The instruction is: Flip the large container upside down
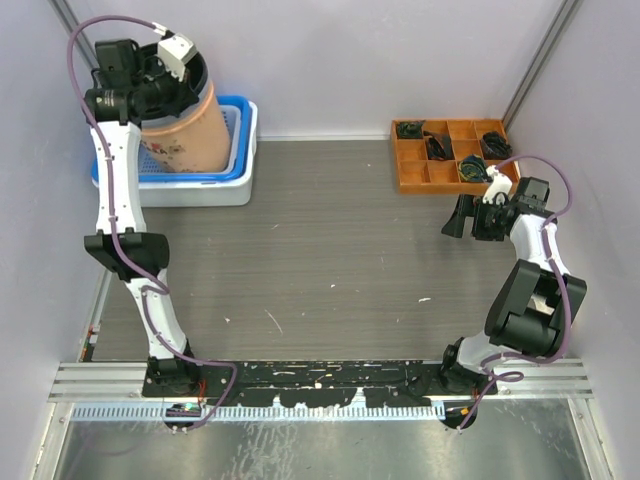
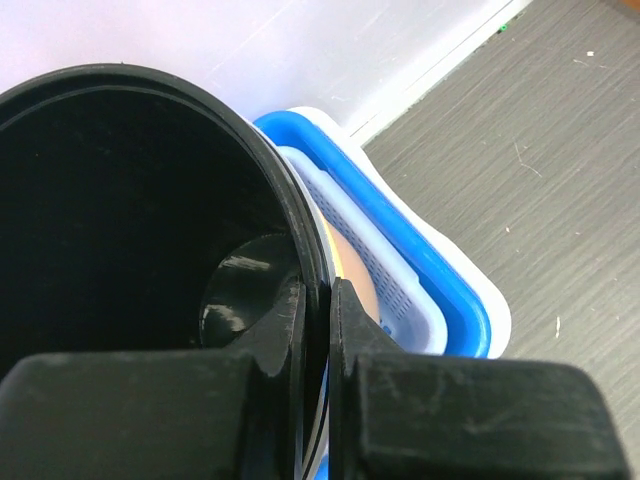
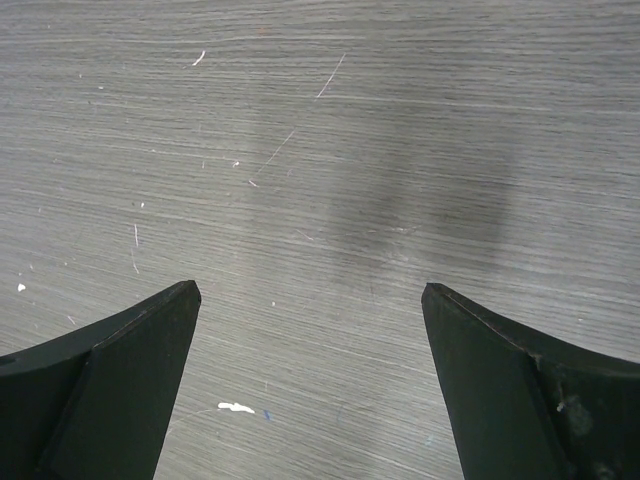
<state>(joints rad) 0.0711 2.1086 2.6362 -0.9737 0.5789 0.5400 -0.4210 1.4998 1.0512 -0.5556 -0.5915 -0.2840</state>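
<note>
Your left gripper (image 2: pixel 318 300) was clamped on the thin rim of the large container (image 1: pixel 186 135), upper left, standing in the blue-and-white basket (image 1: pixel 200 190). That narrow bite could slip mid-tilt or drag the basket. Your right gripper (image 3: pixel 310 330) hung apart.

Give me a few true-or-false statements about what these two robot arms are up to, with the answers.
1. The left end effector is closed on the rim of the large container. True.
2. The large container is upside down. False: its open mouth faces upward, and the dark inside shows.
3. The right end effector clamps a cable. False: it is open and empty above the table.
4. The large container stands in the blue and white basket. True.
5. An orange tray lies at the far right, nearer the right arm. True.
</note>
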